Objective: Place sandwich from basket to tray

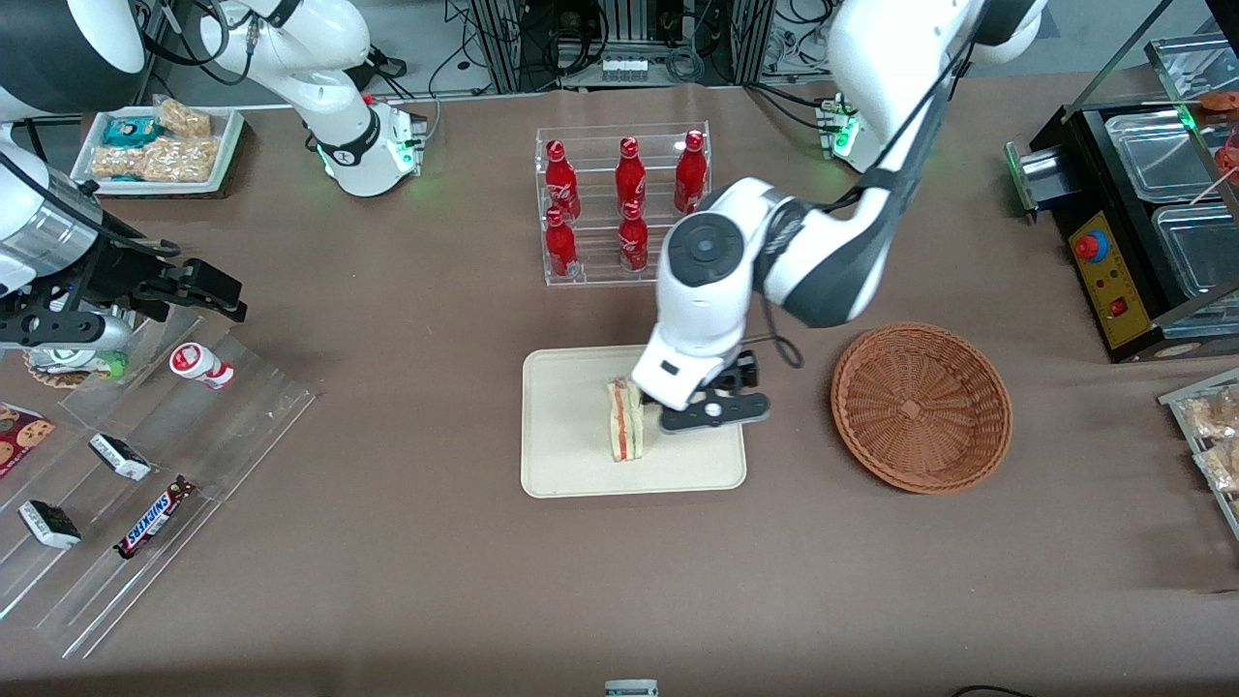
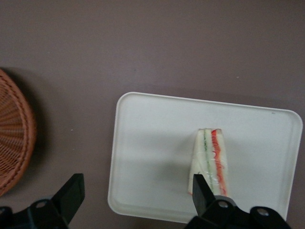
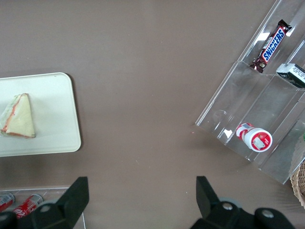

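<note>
On the brown bench (image 1: 407, 581), near its middle, the left arm (image 1: 823, 252) reaches down over the cream tray (image 1: 571, 455), which lies flat with its long sides running along the bench. The wicker basket (image 1: 920, 407) sits beside the tray toward the working arm's end, apart from it, with nothing inside that the front view shows. A clear rack (image 1: 624, 203) of red bottles stands farther from the front camera than the tray. Toward the parked arm's end, a stepped acrylic rack (image 1: 165, 484) carries a Snickers bar (image 1: 155, 518), dark-wrapped packets and a small red-and-white pot (image 1: 201, 366); a white tray of snack packets (image 1: 160, 145) sits near the corner of the bench at that end.

The sandwich (image 1: 625, 419) rests on the tray, roughly at its centre, standing on one cut face with its orange-red filling stripe showing. The gripper (image 2: 138, 200) hangs well above the tray, released, its two dark fingers (image 2: 71, 193) spread wide; one fingertip overlaps the sandwich's edge in the wrist view, though whether it touches the wrapper is hard to tell.
</note>
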{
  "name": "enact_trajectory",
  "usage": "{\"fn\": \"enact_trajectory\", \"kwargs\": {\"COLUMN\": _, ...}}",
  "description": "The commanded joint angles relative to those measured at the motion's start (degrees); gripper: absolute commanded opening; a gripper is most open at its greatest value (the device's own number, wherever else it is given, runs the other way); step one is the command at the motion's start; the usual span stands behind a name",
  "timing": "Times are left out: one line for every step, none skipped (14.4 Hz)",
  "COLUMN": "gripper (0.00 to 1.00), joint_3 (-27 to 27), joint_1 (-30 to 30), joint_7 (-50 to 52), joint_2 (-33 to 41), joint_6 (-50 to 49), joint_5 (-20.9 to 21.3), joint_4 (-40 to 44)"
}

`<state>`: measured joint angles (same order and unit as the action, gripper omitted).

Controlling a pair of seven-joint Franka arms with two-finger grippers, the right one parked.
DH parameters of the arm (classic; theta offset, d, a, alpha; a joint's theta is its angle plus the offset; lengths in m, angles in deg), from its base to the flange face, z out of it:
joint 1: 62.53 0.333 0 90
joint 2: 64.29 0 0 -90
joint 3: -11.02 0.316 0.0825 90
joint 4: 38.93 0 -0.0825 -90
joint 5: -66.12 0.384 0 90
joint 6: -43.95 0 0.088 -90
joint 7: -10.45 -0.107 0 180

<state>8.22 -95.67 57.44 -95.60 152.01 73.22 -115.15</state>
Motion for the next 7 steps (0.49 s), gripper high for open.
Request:
{"fn": "enact_trajectory", "kwargs": {"gripper": 1.00, "joint_3": -0.45, "joint_1": 3.85, "joint_7": -2.67, "joint_2": 3.88, "joint_6": -2.93, "joint_5": 0.54, "joint_4": -4.54}}
{"fn": "enact_trajectory", "kwargs": {"gripper": 1.00, "joint_3": -0.54, "joint_1": 5.43, "joint_7": -5.21, "joint_2": 6.16, "joint_6": -3.02, "joint_5": 0.28, "joint_4": -7.08}}
{"fn": "enact_trajectory", "kwargs": {"gripper": 1.00, "joint_3": -0.54, "joint_1": 7.54, "joint_7": -8.72, "joint_2": 8.88, "joint_6": -3.20, "joint_5": 0.19, "joint_4": -10.06}}
{"fn": "enact_trajectory", "kwargs": {"gripper": 1.00, "joint_3": -0.54, "joint_1": 9.65, "joint_7": -11.54, "joint_2": 11.43, "joint_6": -3.20, "joint_5": 0.11, "joint_4": -12.61}}
{"fn": "enact_trajectory", "kwargs": {"gripper": 1.00, "joint_3": -0.54, "joint_1": 11.58, "joint_7": -14.09, "joint_2": 13.98, "joint_6": -3.20, "joint_5": 0.10, "joint_4": -15.25}}
{"fn": "enact_trajectory", "kwargs": {"gripper": 1.00, "joint_3": -0.54, "joint_1": 13.08, "joint_7": -16.29, "joint_2": 16.00, "joint_6": -3.20, "joint_5": 0.02, "joint_4": -17.36}}
{"fn": "enact_trajectory", "kwargs": {"gripper": 1.00, "joint_3": -0.54, "joint_1": 14.75, "joint_7": -18.84, "joint_2": 18.28, "joint_6": -3.29, "joint_5": -0.07, "joint_4": -19.39}}
